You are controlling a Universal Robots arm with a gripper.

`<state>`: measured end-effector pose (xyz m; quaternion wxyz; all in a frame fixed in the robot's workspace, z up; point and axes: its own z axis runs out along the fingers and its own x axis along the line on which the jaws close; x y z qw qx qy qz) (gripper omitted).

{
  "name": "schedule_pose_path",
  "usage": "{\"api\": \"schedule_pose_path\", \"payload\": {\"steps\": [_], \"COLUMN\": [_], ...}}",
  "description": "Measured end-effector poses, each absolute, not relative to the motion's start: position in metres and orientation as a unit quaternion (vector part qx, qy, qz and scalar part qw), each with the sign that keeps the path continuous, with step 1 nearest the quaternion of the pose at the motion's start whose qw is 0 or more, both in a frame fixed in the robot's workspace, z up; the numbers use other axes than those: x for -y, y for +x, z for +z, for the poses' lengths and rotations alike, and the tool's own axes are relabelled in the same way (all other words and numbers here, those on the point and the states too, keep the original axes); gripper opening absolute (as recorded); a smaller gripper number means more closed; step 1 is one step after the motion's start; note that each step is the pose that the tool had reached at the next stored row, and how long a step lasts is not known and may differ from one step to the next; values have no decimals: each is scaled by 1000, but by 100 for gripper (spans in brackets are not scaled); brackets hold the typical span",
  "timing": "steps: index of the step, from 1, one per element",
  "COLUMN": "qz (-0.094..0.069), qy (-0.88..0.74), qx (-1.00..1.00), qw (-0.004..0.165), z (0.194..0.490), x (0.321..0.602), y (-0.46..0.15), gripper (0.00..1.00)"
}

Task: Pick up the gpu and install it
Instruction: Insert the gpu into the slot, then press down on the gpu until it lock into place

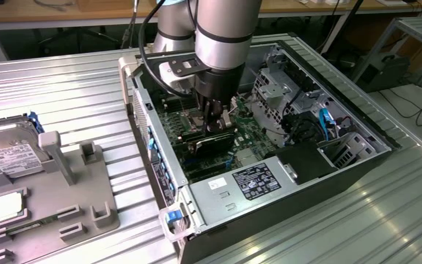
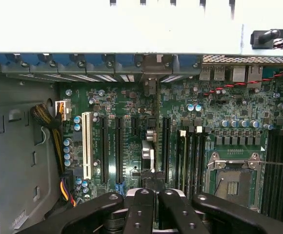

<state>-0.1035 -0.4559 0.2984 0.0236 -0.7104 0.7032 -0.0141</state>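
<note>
From the exterior view, my gripper (image 1: 221,125) is down inside the open computer case (image 1: 357,124), fingers pinched together on the top edge of the gpu (image 1: 211,142). The card stands on edge over the motherboard (image 1: 244,132), roughly at the case's centre. The risk I judge greatest is a card that sits skewed over its slot: pressing then would bend the edge connector or scrape the board. The drive cage (image 1: 277,82) lies toward 2 o'clock from my hand and the power supply (image 1: 259,181) toward 5 o'clock, both near, so sideways room is thin; straight up is free. The tray (image 1: 42,203) with the hard drive (image 1: 9,146) and CPU chip (image 1: 7,206) sits well apart at 8 o'clock.

In the wrist view, my fingers (image 2: 146,209) meet at 6 o'clock, closed on the card's upper edge, with the card's metal bracket (image 2: 149,146) running away toward 12 o'clock between the long black slots (image 2: 118,148). The bracket end must meet the rear opening (image 2: 150,73) by the blue latches (image 2: 83,61) (a tight fit, I judge); catching there would tilt the card. The empty CPU socket (image 2: 234,178) lies at 3 o'clock, the bundled cable (image 2: 46,119) at 9 o'clock, both apart from my path.
</note>
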Motion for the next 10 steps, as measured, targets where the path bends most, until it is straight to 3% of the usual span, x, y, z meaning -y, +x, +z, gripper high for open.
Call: {"api": "schedule_pose_path", "payload": {"steps": [10], "qz": [-14], "qy": [-710], "qx": [-703], "qw": [24], "z": [298], "x": [456], "y": [-117], "gripper": [11]}}
